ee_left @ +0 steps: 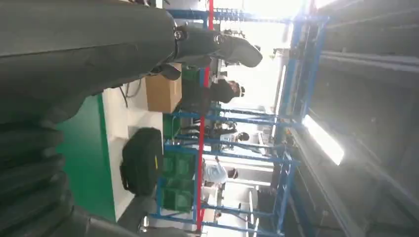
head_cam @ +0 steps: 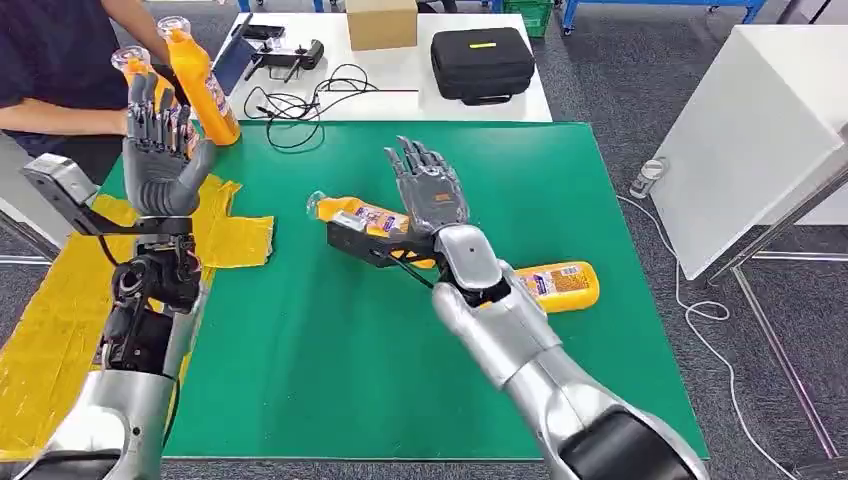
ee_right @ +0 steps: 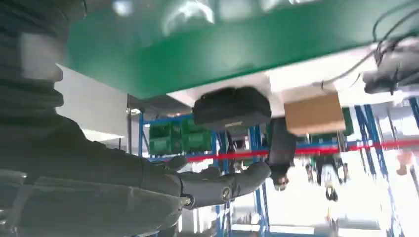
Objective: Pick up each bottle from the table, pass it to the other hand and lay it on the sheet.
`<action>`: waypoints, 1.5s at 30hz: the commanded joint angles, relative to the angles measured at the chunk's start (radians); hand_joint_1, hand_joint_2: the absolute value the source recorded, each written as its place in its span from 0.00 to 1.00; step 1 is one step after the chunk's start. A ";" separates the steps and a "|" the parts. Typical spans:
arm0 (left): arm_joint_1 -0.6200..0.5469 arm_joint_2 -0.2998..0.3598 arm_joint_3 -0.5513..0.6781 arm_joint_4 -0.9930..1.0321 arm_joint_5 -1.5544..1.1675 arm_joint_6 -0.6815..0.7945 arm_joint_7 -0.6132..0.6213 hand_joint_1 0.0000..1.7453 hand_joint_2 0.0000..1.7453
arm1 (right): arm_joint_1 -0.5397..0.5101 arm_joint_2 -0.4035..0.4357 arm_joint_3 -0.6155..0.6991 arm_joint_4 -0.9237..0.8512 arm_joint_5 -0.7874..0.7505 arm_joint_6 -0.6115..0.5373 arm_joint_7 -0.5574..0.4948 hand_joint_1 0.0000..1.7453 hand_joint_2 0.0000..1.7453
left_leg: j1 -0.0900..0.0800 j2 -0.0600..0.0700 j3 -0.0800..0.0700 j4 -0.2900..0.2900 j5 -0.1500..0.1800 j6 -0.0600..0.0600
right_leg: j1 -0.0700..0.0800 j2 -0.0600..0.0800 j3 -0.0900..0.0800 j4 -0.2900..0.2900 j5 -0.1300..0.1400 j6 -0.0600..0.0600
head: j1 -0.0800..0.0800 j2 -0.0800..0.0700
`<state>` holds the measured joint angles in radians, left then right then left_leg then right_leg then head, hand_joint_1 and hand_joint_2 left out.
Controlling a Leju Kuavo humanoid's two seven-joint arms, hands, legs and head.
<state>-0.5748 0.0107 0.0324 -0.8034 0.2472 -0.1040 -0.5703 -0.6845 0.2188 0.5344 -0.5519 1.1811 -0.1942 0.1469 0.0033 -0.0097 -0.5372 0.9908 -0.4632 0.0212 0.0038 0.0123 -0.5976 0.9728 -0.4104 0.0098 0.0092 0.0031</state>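
Observation:
Two orange bottles with clear caps lie on the green table point(head_cam: 330, 380). One lying bottle point(head_cam: 352, 212) is at the middle, and my right hand point(head_cam: 428, 187) hovers open just past it, fingers spread and holding nothing. The second lying bottle point(head_cam: 562, 285) is partly hidden by my right forearm. At the far left corner a third bottle point(head_cam: 207, 88) stands tilted, and a fourth bottle point(head_cam: 134, 63) shows behind the fingers of my raised left hand point(head_cam: 158, 152), which is open. The yellow sheet point(head_cam: 60, 310) is spread along the table's left side.
A person in a dark shirt point(head_cam: 45, 50) stands at the far left, one forearm near the bottles. Behind the green table a white table carries a black case point(head_cam: 482, 62), a cardboard box point(head_cam: 380, 22) and cables point(head_cam: 300, 100). A white panel point(head_cam: 750, 130) stands at the right.

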 commanded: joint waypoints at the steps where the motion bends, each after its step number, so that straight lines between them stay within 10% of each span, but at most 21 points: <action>1: 0.021 0.044 0.065 0.071 0.009 -0.028 -0.018 0.00 1.00 | 0.231 -0.201 0.057 -0.451 0.016 0.011 0.040 0.00 1.00 | 0.000 -0.003 0.003 -0.001 -0.001 -0.001 | 0.001 -0.004 0.004 -0.002 -0.002 0.001 | 0.000 0.000; 20: 0.000 0.007 0.014 0.012 0.002 -0.007 0.037 0.00 1.00 | 0.362 -0.199 -0.077 -0.693 0.129 0.077 0.077 0.00 1.00 | 0.000 -0.002 0.000 0.001 -0.001 -0.001 | 0.001 -0.004 0.001 0.000 -0.002 0.001 | 0.000 0.000; 21: 0.000 0.002 0.014 0.006 0.000 -0.004 0.039 0.00 1.00 | 0.368 -0.197 -0.081 -0.689 0.138 0.082 0.075 0.00 0.00 | 0.000 -0.001 -0.001 0.000 0.000 -0.001 | 0.001 -0.004 0.000 0.000 -0.001 0.001 | 0.000 0.000; 45: 0.040 -0.010 0.026 -0.054 -0.023 -0.011 0.059 0.00 1.00 | 0.474 -0.220 -0.140 -0.653 0.162 0.059 0.054 0.00 0.00 | 0.000 0.000 0.001 -0.001 -0.001 -0.001 | 0.000 -0.002 0.002 -0.001 -0.001 0.001 | 0.000 0.000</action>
<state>-0.5209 0.0217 0.0622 -0.8515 0.2403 -0.1125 -0.5280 -0.1871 0.0107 0.4406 -1.2779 1.3542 -0.1507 0.2064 0.0033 -0.0088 -0.5385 0.9907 -0.4633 0.0212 0.0040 0.0124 -0.5990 0.9724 -0.4103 0.0096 0.0092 0.0031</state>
